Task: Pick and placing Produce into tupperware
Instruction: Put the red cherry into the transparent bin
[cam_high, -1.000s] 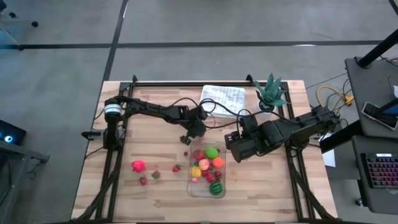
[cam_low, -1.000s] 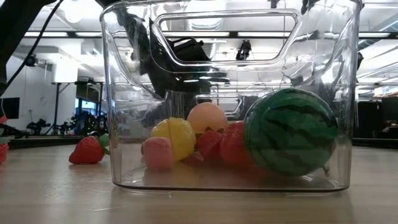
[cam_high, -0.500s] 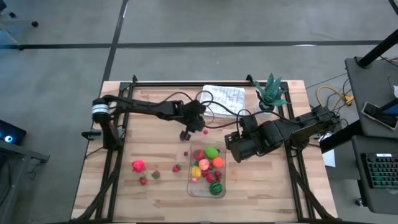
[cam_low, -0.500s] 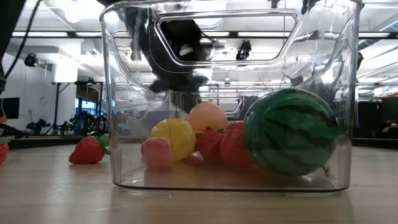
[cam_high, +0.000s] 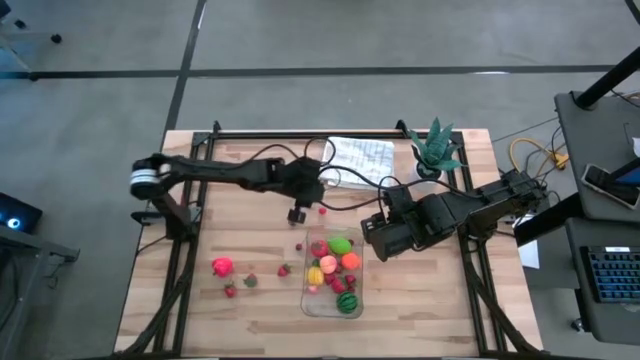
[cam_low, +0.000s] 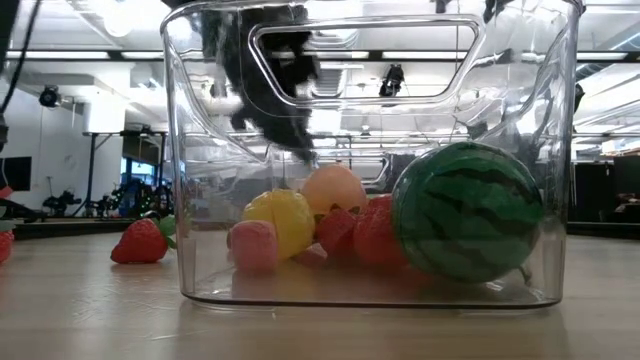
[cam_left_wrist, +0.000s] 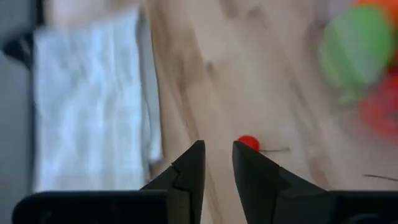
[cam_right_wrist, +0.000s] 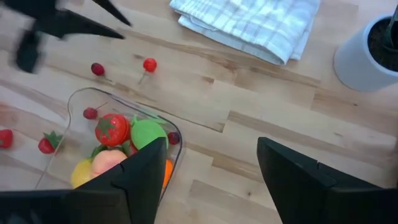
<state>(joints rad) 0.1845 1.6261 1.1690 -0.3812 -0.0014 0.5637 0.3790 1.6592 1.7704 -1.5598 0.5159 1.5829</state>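
The clear tupperware (cam_high: 306, 290) stands near the table's middle. It holds a striped melon (cam_low: 467, 210), a yellow fruit (cam_low: 285, 222), a lime-green one (cam_right_wrist: 148, 134) and several red and orange pieces. Two small red cherries (cam_right_wrist: 149, 64) (cam_right_wrist: 97, 68) lie on the wood just beyond it. My left gripper (cam_high: 297, 214) hangs slightly open above them with nothing in it; one cherry (cam_left_wrist: 249, 143) shows past its fingers. My right gripper (cam_right_wrist: 211, 162) hovers open over the tupperware's far right corner, nothing between its fingers. A pink fruit (cam_high: 222, 266) and strawberries (cam_high: 250, 281) lie loose on the left.
A folded white cloth (cam_high: 360, 155) lies at the far edge, close behind my left gripper. A spiky green plant in a white pot (cam_high: 435, 150) stands at the far right. One strawberry (cam_low: 140, 243) lies just left of the tupperware. Bare wood lies along the near edge.
My left gripper has risen from the table by the tupperware's far left corner and drawn a little toward the far edge, rolling as it went. It carries nothing up. A cherry on the wood beside it now shows in the high view. My right gripper has kept still.
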